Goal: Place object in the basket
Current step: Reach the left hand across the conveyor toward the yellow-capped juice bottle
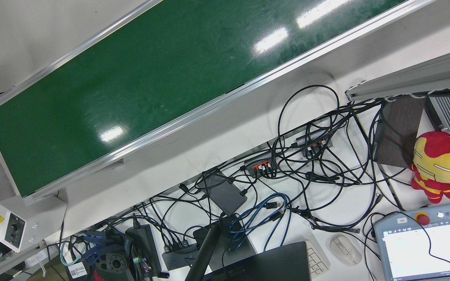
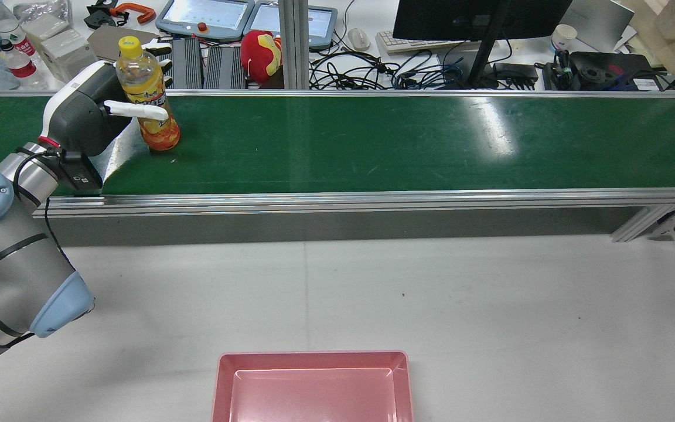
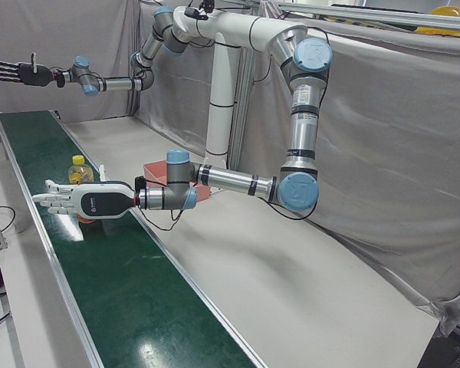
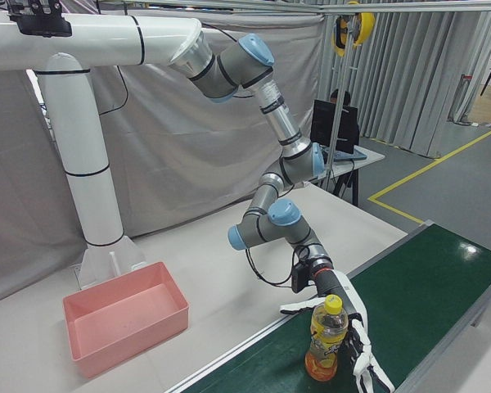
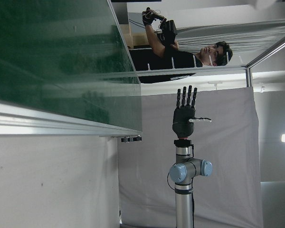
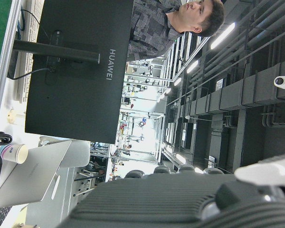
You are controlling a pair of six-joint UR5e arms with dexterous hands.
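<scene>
An orange drink bottle [image 2: 151, 99] with a yellow cap stands upright on the green conveyor belt [image 2: 372, 140], near its left end in the rear view. My left hand [image 2: 82, 114] is open beside it, with one white finger [image 2: 136, 109] across the bottle's near side and the others spread past it [image 4: 362, 354]. The bottle also shows in the left-front view [image 3: 80, 172] and the right-front view [image 4: 326, 337]. The pink basket [image 2: 314, 384] sits empty on the white table, near the rear view's bottom edge. My right hand [image 3: 19, 73] is open, held high beyond the belt's far end.
The belt's aluminium rail [image 2: 337, 199] runs between the belt and the table. Beyond the belt are a monitor [image 2: 478, 17], cables, a red plush toy [image 2: 260, 50] and teach pendants [image 2: 205, 14]. A white column [image 4: 86, 155] stands behind the basket [image 4: 123, 319].
</scene>
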